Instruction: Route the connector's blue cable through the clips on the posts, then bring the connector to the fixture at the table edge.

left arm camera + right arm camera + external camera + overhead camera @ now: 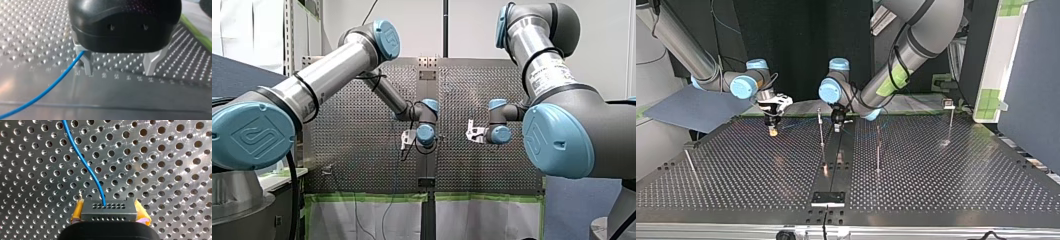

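Your right gripper [110, 213] is clamping the connector [109, 207], a small hard black block, by its flat sides between yellow pads [76, 212]; it is probably weighing little. Its thin blue cable [87, 167] is trailing, likely limp and easily kinked, over the shiny perforated table [162, 170]. Your left gripper [119, 72] is holding its metal fingers [88, 65] apart beside the cable, with slim posts [821, 127] beyond.

In the top view we count four thin posts on the table [751, 175]: a centre post [821, 131] just beside our left gripper [836, 125], a mid-right post [878, 147], a far post [951, 122] at the upper right, and a leaning post [690, 164] at the far left. The widest lane lies lower left, between the leaning post and the centre post. The cable [87, 167] leads from our right gripper [772, 131] to beside the left one's finger, barring the gap between them
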{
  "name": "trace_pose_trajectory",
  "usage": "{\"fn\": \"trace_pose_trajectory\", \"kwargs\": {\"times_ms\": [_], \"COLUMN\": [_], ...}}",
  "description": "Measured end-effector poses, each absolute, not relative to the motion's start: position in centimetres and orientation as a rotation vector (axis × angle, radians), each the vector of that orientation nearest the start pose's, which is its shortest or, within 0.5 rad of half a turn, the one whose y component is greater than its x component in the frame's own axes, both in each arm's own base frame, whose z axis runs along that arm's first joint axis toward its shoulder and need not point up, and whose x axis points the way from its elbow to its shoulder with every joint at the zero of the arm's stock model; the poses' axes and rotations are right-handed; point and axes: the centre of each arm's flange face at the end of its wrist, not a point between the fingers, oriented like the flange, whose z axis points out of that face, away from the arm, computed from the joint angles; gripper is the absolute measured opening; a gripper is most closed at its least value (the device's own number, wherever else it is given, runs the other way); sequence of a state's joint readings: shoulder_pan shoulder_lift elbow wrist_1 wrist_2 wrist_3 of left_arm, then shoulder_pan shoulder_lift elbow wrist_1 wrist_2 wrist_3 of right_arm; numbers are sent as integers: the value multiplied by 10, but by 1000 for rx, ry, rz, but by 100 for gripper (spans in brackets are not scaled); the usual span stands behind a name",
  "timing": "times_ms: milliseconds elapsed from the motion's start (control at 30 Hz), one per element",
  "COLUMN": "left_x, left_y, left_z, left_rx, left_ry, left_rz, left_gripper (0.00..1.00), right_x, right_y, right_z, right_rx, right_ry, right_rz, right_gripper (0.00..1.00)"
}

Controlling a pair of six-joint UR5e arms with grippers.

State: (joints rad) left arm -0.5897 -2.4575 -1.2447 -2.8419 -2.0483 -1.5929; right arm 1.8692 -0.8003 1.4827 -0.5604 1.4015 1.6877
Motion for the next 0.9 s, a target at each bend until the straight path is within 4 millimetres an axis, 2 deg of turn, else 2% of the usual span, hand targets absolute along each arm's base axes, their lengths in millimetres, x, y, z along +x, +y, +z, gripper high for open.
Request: {"fn": "trace_pose_trajectory", "kwargs": {"times_ms": [433,733,900], "left_x": [531,503,493], "left_y": [-462,-468,-471], "left_z": [132,118,118], "left_rx": [118,192,210], "left_ry": [1747,1783,1780], "left_rz": [18,-16,-39], "left_gripper": [100,100,100], "right_x": [346,347,348], "right_y": [-610,-609,-609], "right_z": [109,109,108], "right_rx": [1615,1622,1623], "right_ry": [-1148,-1151,-1151], "right_rz": [1553,1552,1551], "right_gripper": [0,0,0]}}
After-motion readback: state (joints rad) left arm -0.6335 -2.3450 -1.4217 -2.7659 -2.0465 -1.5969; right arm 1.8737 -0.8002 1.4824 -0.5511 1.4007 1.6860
